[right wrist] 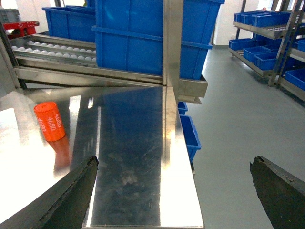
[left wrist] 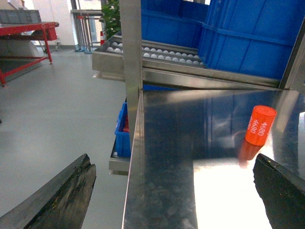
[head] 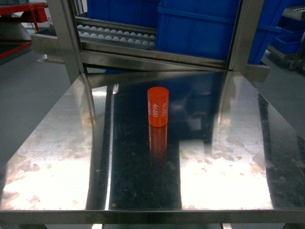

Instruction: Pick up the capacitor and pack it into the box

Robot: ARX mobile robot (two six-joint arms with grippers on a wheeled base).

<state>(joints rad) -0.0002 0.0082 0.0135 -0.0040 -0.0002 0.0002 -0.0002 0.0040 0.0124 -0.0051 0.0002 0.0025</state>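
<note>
The capacitor (head: 158, 106) is an orange cylinder with white "4680" print, standing upright near the middle of the shiny steel table (head: 228, 162). It shows at the right of the left wrist view as the capacitor (left wrist: 260, 125) and at the left of the right wrist view as the capacitor (right wrist: 49, 121). My left gripper (left wrist: 174, 191) is open in front of the table's left part, nothing between its fingers. My right gripper (right wrist: 174, 191) is open in front of the table, also empty. Neither gripper appears in the head view. The box is out of view.
Large blue bins (head: 205, 28) sit on a roller conveyor (head: 116, 34) behind the table. Steel uprights (head: 66, 38) stand at the back corners. Smaller blue bins (right wrist: 188, 136) sit under the table's right side, and shelving with bins (right wrist: 267, 38) stands farther right. A red bench (left wrist: 28, 38) is far left.
</note>
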